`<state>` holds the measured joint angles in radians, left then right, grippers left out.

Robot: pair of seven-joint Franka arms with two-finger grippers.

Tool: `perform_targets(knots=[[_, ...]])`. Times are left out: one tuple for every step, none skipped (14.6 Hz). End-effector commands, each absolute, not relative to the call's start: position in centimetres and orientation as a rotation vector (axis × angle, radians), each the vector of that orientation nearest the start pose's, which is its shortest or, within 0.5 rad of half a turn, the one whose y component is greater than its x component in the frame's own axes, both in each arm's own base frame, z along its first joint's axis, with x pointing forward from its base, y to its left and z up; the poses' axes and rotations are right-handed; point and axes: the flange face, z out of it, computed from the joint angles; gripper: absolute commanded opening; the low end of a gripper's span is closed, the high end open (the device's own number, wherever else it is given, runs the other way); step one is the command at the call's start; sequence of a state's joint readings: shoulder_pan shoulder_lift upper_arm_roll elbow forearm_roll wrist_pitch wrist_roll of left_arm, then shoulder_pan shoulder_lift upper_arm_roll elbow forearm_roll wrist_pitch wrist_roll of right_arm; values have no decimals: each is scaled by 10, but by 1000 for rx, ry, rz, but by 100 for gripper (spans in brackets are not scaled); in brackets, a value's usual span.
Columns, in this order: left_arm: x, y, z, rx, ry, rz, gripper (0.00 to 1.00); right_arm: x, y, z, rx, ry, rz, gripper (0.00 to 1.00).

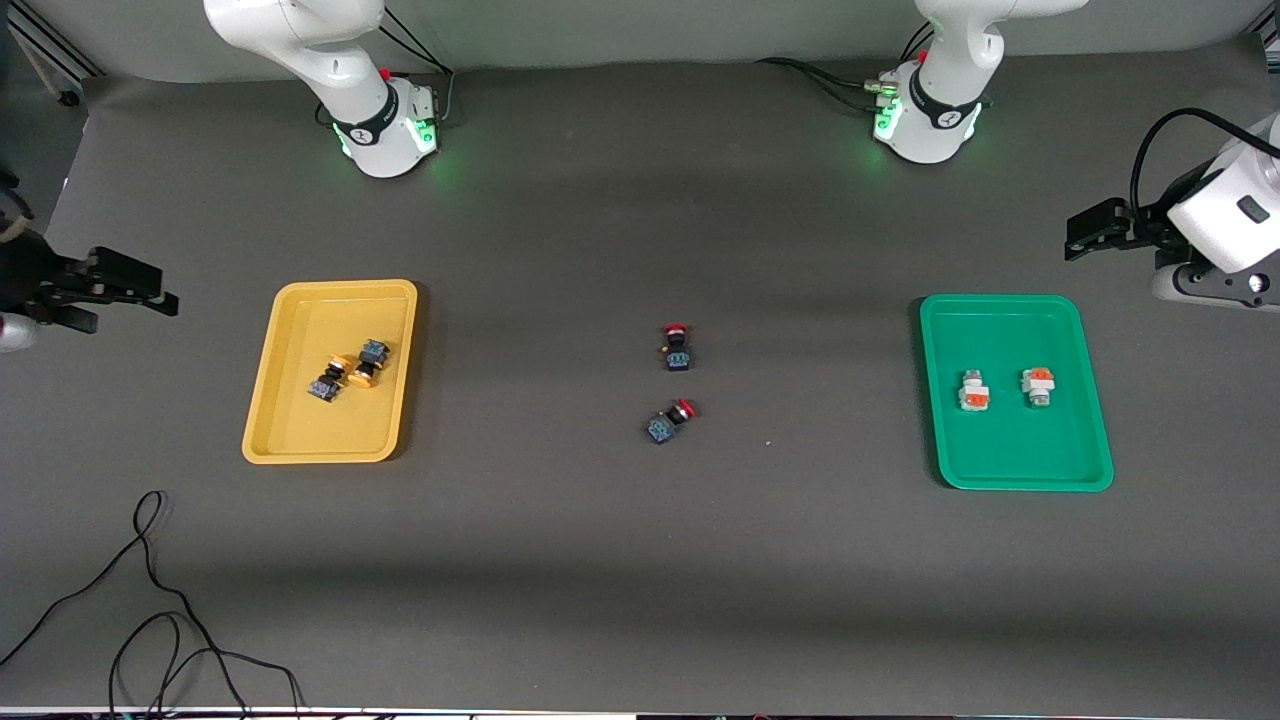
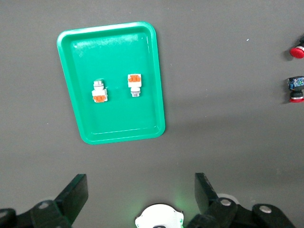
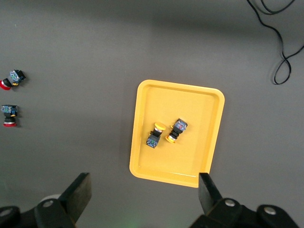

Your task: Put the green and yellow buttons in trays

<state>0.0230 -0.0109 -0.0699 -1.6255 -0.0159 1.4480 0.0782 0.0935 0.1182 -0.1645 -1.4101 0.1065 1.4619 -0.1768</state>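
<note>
The yellow tray [image 1: 300, 425] [image 3: 180, 95] lies toward the right arm's end of the table. In it lie two yellow-capped buttons [image 1: 368, 362] [image 1: 328, 382] [image 3: 175, 130] [image 3: 155, 135], side by side. The green tray [image 1: 1020, 450] [image 2: 118, 128] lies toward the left arm's end and holds two white-grey buttons with orange bands [image 1: 973, 392] [image 1: 1038, 387] [image 2: 99, 91] [image 2: 134, 84]. My right gripper [image 1: 135, 300] [image 3: 144, 183] hangs open and empty over the bare table just outside the yellow tray. My left gripper [image 1: 1072, 235] [image 2: 140, 183] hangs open and empty over the table just outside the green tray.
Two red-capped black-blue buttons [image 1: 677, 347] [image 1: 670, 420] [image 2: 297, 51] [image 3: 9, 115] lie on the dark mat midway between the trays. A loose black cable [image 1: 150, 600] [image 3: 280, 47] curls on the mat nearer the front camera than the yellow tray.
</note>
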Motion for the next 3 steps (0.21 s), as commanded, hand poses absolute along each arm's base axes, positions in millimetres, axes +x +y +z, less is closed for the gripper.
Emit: perform_targets(knots=[[528, -28, 597, -3148, 187, 244, 100, 579, -16, 632, -3038, -129, 93, 100], [528, -28, 597, -3146, 187, 244, 100, 579, -15, 630, -3040, -112, 98, 100], [529, -26, 597, -3147, 194, 244, 100, 579, -16, 630, -3042, -106, 101, 100]])
